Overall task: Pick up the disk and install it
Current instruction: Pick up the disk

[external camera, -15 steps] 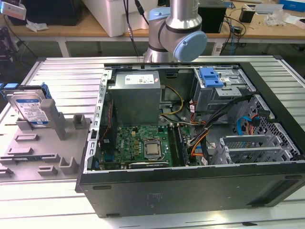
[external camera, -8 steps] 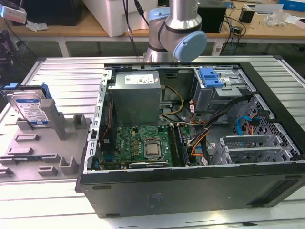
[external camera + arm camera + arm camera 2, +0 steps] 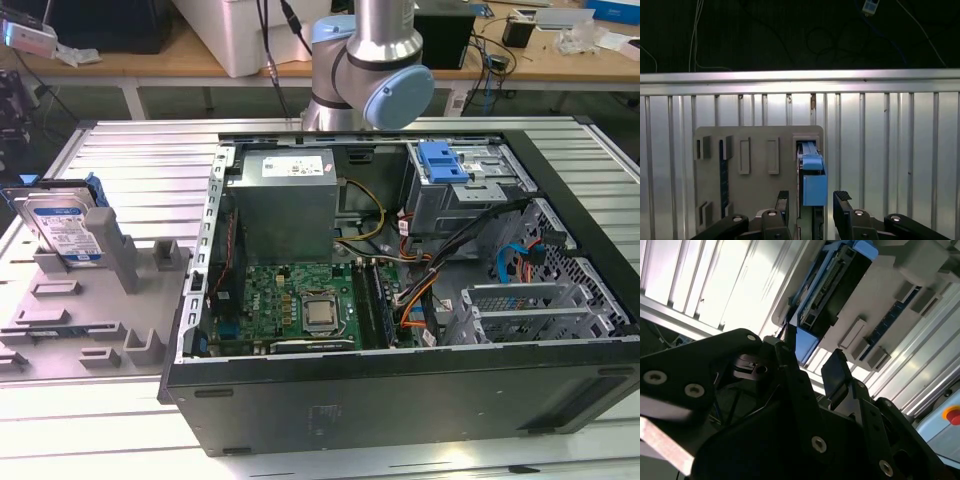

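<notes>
Disk [image 3: 62, 225]: at the exterior view's left, mid-height, standing on edge in a slot of the grey fixture [image 3: 110, 290]. Its white-and-blue label face shows, and a blue bracket [image 3: 95, 187] runs round its edges.

First wrist view: disk [image 3: 812, 172] seen edge-on, so the label is out of sight. It lines up with the gap of the gripper [image 3: 812, 195]. Second wrist view: the disk's [image 3: 830, 282] dark connector edge shows, which neither other view gives.

Gripper [image 3: 812, 342]: jaws wide apart in both wrist views, holding nothing. The disk lies beyond the fingers [image 3: 841, 200] and is not clamped.

Exterior view also records:
- the fixture resting on the ribbed metal counter [image 3: 130, 150], just beside the open computer case [image 3: 400, 385];
- inside the case, a power supply [image 3: 285, 200], a motherboard [image 3: 290, 300] and a drive cage [image 3: 445, 170] with a blue latch;
- the arm [image 3: 370, 55] at top centre.
</notes>
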You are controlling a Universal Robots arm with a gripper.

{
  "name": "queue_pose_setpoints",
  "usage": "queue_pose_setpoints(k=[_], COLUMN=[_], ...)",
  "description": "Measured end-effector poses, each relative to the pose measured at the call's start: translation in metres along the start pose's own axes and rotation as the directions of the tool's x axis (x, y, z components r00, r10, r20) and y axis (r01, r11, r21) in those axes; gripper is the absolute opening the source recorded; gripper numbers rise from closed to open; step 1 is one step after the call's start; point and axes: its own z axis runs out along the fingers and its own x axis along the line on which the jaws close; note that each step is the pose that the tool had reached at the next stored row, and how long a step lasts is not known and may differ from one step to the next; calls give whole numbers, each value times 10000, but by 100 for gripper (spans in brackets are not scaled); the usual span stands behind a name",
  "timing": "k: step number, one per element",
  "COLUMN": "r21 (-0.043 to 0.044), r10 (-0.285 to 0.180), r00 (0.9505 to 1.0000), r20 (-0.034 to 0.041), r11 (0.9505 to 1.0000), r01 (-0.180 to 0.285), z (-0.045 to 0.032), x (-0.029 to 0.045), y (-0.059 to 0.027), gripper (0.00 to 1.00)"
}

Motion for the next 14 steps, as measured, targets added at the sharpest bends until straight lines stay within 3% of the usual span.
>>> queue_pose_setpoints(k=[14], r21=[0], r10=[0], r00=[10000], r20=[0], r11=[10000], r01=[0], z=[139], x=[-5], y=[16], gripper=[48])
